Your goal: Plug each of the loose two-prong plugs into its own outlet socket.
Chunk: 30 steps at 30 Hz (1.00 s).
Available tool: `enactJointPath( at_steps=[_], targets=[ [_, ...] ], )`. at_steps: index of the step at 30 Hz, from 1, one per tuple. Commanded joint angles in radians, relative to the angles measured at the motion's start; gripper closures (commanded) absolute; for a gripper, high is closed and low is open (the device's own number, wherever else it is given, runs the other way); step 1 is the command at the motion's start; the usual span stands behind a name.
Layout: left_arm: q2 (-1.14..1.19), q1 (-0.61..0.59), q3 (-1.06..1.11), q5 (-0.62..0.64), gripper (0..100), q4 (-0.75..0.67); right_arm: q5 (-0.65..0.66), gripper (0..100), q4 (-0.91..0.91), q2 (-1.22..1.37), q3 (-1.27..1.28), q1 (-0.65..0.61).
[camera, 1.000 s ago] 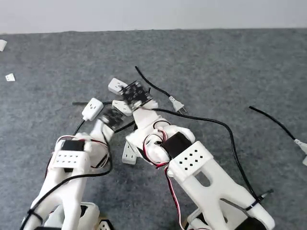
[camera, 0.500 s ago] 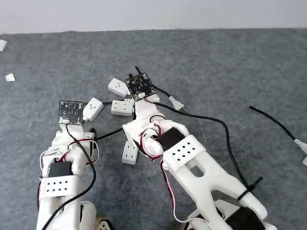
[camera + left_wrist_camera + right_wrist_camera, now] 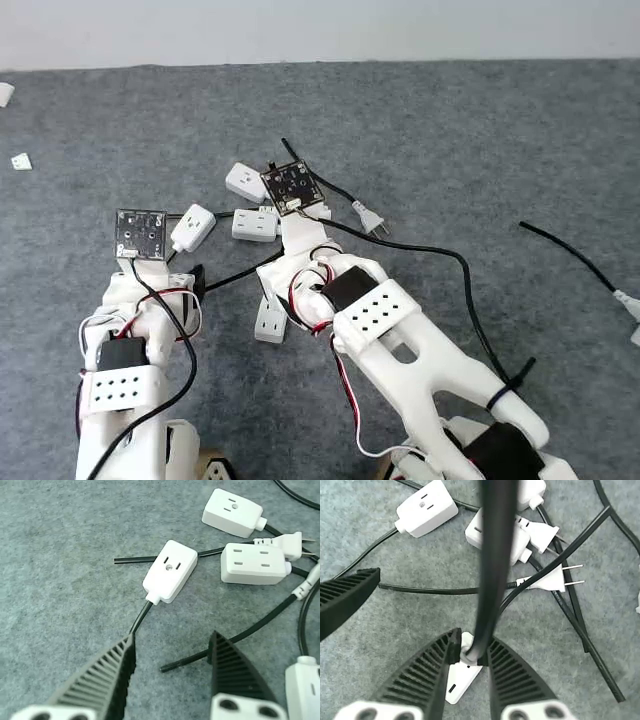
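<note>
1. Grey carpeted surface [image 3: 480, 130] under both arms, with sockets and cords in a loose cluster near the middle.
2. Right pincer [image 3: 471, 644] is clamped around a black cable [image 3: 492, 555], right where it enters a white connector body [image 3: 457, 677] held up off the carpet. Plug or socket, I cannot tell from here.
3. Left pincer [image 3: 173, 637] gapes wide and empty, hovering above the cord that runs out of the single socket [image 3: 170, 571], not touching it.
4. Task pieces now: a two-prong plug [image 3: 547, 581] lies loose with its prongs bare. A second plug [image 3: 540, 534] sits just beside the triple socket [image 3: 255, 564], also unplugged. No plug is seated anywhere I can see.
5. My read: early going, the pick-up step. The right arm has its grip and the left arm is not yet committed.
6. The next move calls for the left to close on a socket body and steady it with the slots unobstructed. The right then has to bring prongs square to those slots. A hold on the cord rather than the body lets the connector swing, so alignment looks like the hard part.
</note>
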Motion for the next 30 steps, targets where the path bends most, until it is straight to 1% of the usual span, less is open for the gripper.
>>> enactJointPath(
  at_steps=[1,30],
  targets=[
    [-0.023,-0.006,-0.015,0.011,77,-0.028,-0.018,99.0,-0.013,-0.004,-0.011,0.010],
    [-0.023,-0.006,-0.015,0.005,77,-0.026,-0.018,99.0,-0.051,0.061,0.005,-0.024]
  ],
)
